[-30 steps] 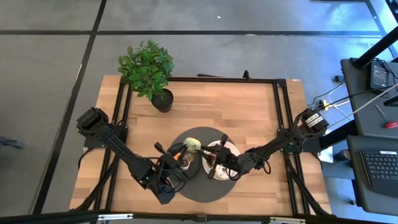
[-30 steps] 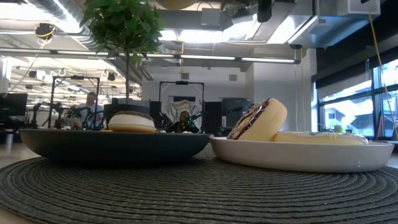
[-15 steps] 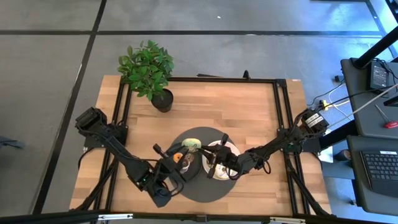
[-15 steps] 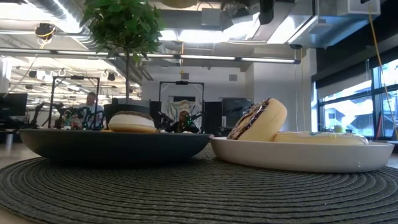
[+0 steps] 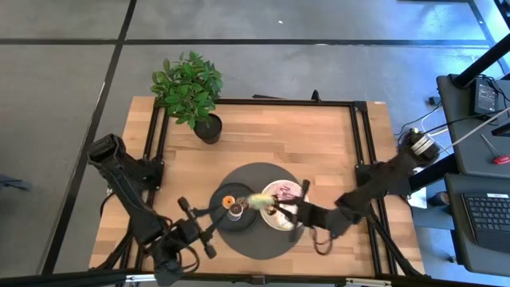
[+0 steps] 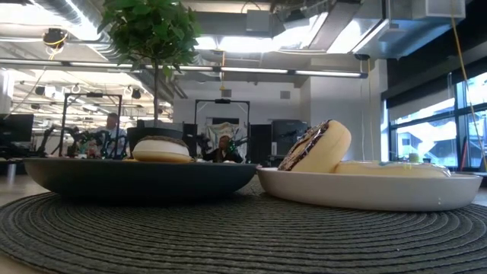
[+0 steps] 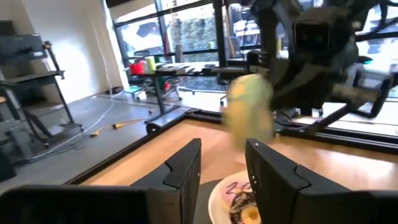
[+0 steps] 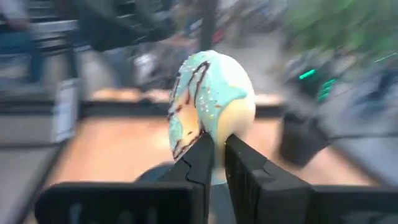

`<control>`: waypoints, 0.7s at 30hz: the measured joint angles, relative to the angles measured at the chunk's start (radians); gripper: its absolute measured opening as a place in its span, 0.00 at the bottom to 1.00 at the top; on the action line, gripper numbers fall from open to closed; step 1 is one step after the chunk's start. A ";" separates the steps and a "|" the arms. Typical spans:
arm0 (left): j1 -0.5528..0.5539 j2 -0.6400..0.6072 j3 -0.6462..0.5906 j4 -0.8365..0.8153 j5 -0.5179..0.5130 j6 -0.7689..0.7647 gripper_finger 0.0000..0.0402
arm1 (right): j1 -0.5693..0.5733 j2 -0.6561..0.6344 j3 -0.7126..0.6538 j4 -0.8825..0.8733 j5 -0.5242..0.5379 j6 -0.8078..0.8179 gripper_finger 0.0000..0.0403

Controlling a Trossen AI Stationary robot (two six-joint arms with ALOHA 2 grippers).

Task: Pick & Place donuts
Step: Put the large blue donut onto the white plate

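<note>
A green-iced donut [image 8: 208, 99] with chocolate drizzle is up in the air, and my right gripper [image 8: 219, 146] is shut on it. From above, this donut [image 5: 259, 201] hangs between the dark plate [image 5: 221, 217] and the white plate [image 5: 288, 226]. An orange donut [image 5: 229, 200] and a brown one [image 5: 236, 210] lie in the dark plate. In the white plate a chocolate donut [image 6: 319, 148] leans on a flat one [image 6: 392, 169]. My left gripper [image 7: 222, 149] is open with nothing between its fingers, near the table's front left [image 5: 199, 217]. My right gripper pinches the green donut's lower rim [image 8: 214, 127] between its two fingers. The fingers come level from the table's right side. The donut stands on edge above the fingertips, lifted clear of both plates.
Both plates sit on a round dark woven mat [image 5: 263, 239]. A potted plant [image 5: 191, 92] stands at the table's far left. Black frame rails [image 5: 358, 143] run along the table's sides. Bare wood lies between the plant and the plates.
My left gripper has drawn back from the plates toward the table's near left corner. The green donut has moved with my right gripper from above the dark plate toward the white plate, and the right arm has pulled toward the table's right and near side.
</note>
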 joint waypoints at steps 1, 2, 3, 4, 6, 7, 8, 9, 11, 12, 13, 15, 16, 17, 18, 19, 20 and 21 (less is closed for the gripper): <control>-0.008 0.000 0.000 0.000 0.000 -0.002 0.30 | 0.017 -0.047 0.000 -0.104 -0.032 0.070 0.11; -0.014 0.000 0.000 0.000 0.000 -0.008 0.30 | 0.033 -0.095 0.000 -0.217 -0.075 0.154 0.11; -0.015 0.000 0.000 0.000 0.000 -0.017 0.30 | 0.043 -0.139 0.000 -0.325 -0.126 0.243 0.11; -0.016 0.000 0.000 -0.001 0.000 -0.022 0.30 | 0.050 -0.180 0.000 -0.434 -0.178 0.332 0.11; -0.014 0.000 0.000 -0.001 -0.001 -0.025 0.31 | 0.054 -0.248 -0.001 -0.635 -0.273 0.515 0.11; -0.011 0.000 0.000 -0.001 0.000 -0.026 0.31 | 0.054 -0.276 -0.007 -0.708 -0.304 0.603 0.11; -0.007 0.000 0.000 -0.002 0.005 -0.028 0.31 | 0.054 -0.299 -0.017 -0.774 -0.335 0.673 0.11; -0.002 0.000 0.000 -0.002 0.020 -0.028 0.30 | 0.054 -0.321 -0.028 -0.834 -0.372 0.719 0.11; 0.010 0.000 0.000 -0.002 0.057 -0.028 0.30 | 0.053 -0.353 -0.050 -0.949 -0.452 0.756 0.11; 0.017 0.000 0.000 -0.002 0.073 -0.028 0.30 | 0.054 -0.365 -0.058 -0.997 -0.494 0.756 0.11; 0.024 0.000 0.000 -0.002 0.086 -0.029 0.30 | 0.054 -0.377 -0.065 -1.037 -0.530 0.746 0.11; 0.040 0.000 0.000 -0.002 0.125 -0.030 0.30 | 0.054 -0.399 -0.083 -1.096 -0.593 0.705 0.11; 0.048 0.000 0.000 -0.002 0.147 -0.031 0.30 | 0.054 -0.405 -0.098 -1.107 -0.610 0.680 0.11; 0.056 0.000 0.000 -0.002 0.169 -0.031 0.30 | 0.052 -0.410 -0.115 -1.111 -0.616 0.656 0.11; 0.065 0.000 0.000 -0.002 0.188 -0.031 0.30 | 0.048 -0.413 -0.133 -1.110 -0.616 0.628 0.11; 0.075 0.000 0.000 -0.002 0.209 -0.031 0.30 | 0.043 -0.415 -0.149 -1.105 -0.615 0.590 0.11; 0.083 0.000 0.000 -0.003 0.231 -0.031 0.30 | 0.037 -0.416 -0.166 -1.096 -0.614 0.553 0.11; 0.092 0.000 0.000 -0.004 0.253 -0.032 0.30 | 0.032 -0.416 -0.183 -1.094 -0.615 0.519 0.11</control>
